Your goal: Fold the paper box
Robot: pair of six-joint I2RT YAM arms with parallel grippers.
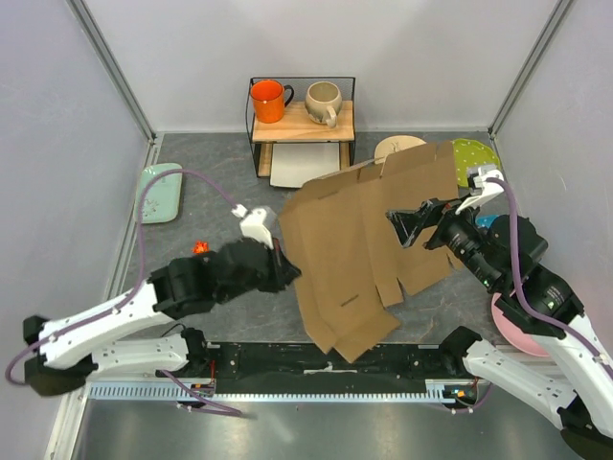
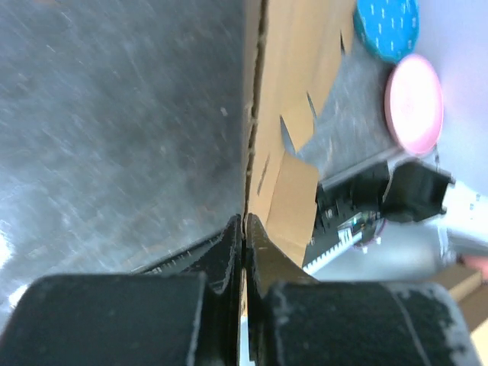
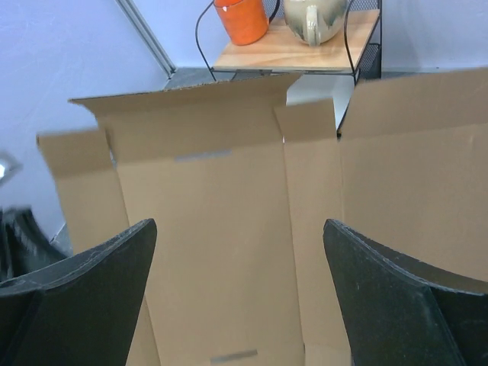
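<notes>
Left fingers [image 2: 226,255] clamped on paper box [image 1: 354,240]; right fingers [image 3: 99,282] apart; tan plate [image 1: 397,146] half-hidden.

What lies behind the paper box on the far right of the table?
A beige plate and a green plate show past the far edge of the box. Their near parts are covered, so anything else there cannot be seen.

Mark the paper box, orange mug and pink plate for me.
paper box [image 1: 354,249]: top view, middle of the sheet's main panel.
orange mug [image 1: 268,105]: top view, on its side wall.
pink plate [image 2: 414,103]: left wrist view, centre of its face.
</notes>
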